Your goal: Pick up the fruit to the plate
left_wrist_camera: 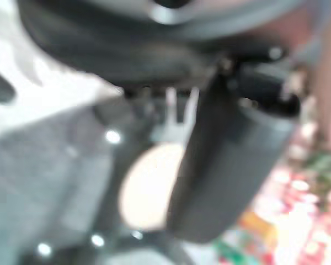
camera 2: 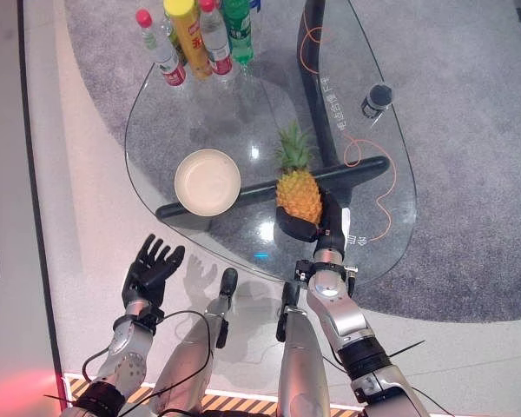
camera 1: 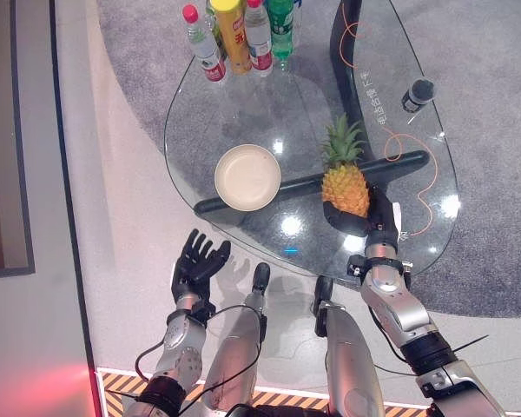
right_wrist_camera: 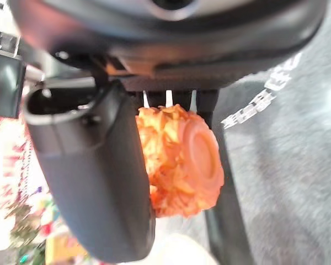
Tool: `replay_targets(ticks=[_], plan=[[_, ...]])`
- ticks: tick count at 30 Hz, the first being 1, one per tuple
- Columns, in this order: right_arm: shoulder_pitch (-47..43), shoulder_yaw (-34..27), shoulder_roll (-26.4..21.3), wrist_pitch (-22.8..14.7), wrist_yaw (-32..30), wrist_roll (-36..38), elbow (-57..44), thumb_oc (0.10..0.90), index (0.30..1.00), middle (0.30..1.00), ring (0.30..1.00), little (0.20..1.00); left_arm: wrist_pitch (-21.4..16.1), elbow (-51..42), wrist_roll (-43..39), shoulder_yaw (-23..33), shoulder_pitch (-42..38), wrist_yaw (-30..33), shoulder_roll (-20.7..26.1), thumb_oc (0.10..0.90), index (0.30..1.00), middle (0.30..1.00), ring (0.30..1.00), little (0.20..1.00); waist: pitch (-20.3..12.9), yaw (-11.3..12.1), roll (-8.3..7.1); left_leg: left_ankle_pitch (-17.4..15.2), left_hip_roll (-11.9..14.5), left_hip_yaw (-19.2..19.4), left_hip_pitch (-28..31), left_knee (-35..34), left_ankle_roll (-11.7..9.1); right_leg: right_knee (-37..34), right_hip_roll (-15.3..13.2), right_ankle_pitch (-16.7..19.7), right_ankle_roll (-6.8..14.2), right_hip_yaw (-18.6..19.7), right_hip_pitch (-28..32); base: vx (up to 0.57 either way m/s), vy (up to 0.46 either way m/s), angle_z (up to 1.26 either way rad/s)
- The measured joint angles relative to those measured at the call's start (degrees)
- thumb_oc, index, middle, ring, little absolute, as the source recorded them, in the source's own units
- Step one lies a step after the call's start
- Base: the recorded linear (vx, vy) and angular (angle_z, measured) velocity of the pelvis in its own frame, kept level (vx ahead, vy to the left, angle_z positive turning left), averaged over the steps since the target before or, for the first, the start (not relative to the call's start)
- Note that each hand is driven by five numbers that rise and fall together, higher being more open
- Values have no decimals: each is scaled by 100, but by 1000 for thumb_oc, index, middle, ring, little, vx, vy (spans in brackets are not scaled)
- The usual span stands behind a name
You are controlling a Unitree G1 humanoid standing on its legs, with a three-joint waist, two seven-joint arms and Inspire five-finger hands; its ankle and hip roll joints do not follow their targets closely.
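Note:
A pineapple (camera 1: 346, 187) with a green crown is held above the glass table (camera 1: 182, 104), right of the middle. My right hand (camera 1: 379, 219) reaches in from the near right, its dark fingers curled round the fruit's lower part. In the right wrist view the thumb (right_wrist_camera: 94, 182) lies against the side of the pineapple (right_wrist_camera: 182, 160), whose round base faces the camera. A cream round plate (camera 1: 247, 177) lies empty to the pineapple's left. My left hand (camera 1: 198, 261) hovers open with spread fingers over the floor, just short of the table's near edge. In the left wrist view its thumb (left_wrist_camera: 226, 165) shows before the plate (left_wrist_camera: 146, 187).
Several bottles (camera 1: 239, 35) stand at the table's far edge. A small black cylinder (camera 1: 418, 93) sits at the far right, with an orange line on the glass nearby. Beneath the glass, a dark base bar (camera 1: 391, 163) crosses behind the plate and pineapple.

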Motion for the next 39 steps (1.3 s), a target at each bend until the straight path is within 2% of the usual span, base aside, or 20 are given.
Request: replay_targets(ticks=[5,8,10,15,21,26,39], plan=[[167,6,-225,0,577,-197,-371,100,300,300,300,200,259,-615,-407,-21,113,-533,168,800,900,900,900,900,1,6,2,-5,11,1,132,-27,8,-84,10,2,2,-10,166,1,-23,0],[165,43,-353,0,1055,-232,-462,100,300,300,300,200,630,-816,-645,-42,124,-918,258,800,900,900,900,900,2,14,5,-10,12,1,254,-37,13,-102,12,0,10,-14,299,0,0,0],[166,51,-468,-1,1344,-269,-593,100,300,300,300,200,743,-985,-646,-129,136,-1095,369,800,900,900,900,900,3,23,6,-11,14,2,279,-41,13,-116,12,-1,11,-16,326,-9,-38,0],[165,193,-770,-2,1789,-417,-889,100,300,300,300,200,1090,-1532,-749,-232,114,-1255,640,800,900,900,900,900,4,56,8,-38,21,-1,289,-41,-21,-87,16,-1,11,-24,333,4,-43,0],[133,519,-857,-13,2224,-436,-1051,100,300,300,300,200,1363,-1821,-825,-300,10,-1445,665,800,900,900,900,900,6,128,11,-38,25,-10,288,-41,-22,-89,22,-1,10,-32,337,-2,-26,0],[-6,864,-947,-12,2510,-484,-1064,100,300,300,300,200,1486,-1852,-1172,-380,-42,-1446,670,800,900,900,900,900,6,145,11,-21,22,-18,284,-41,0,-96,22,-2,11,-39,341,0,0,0],[-517,1175,-1309,-3,3352,-732,-1110,100,300,300,300,200,1534,-1986,-1897,-387,-35,-1451,836,800,900,900,900,900,6,207,12,-37,21,-44,266,-33,-23,-95,22,-12,9,-66,340,0,0,0]])
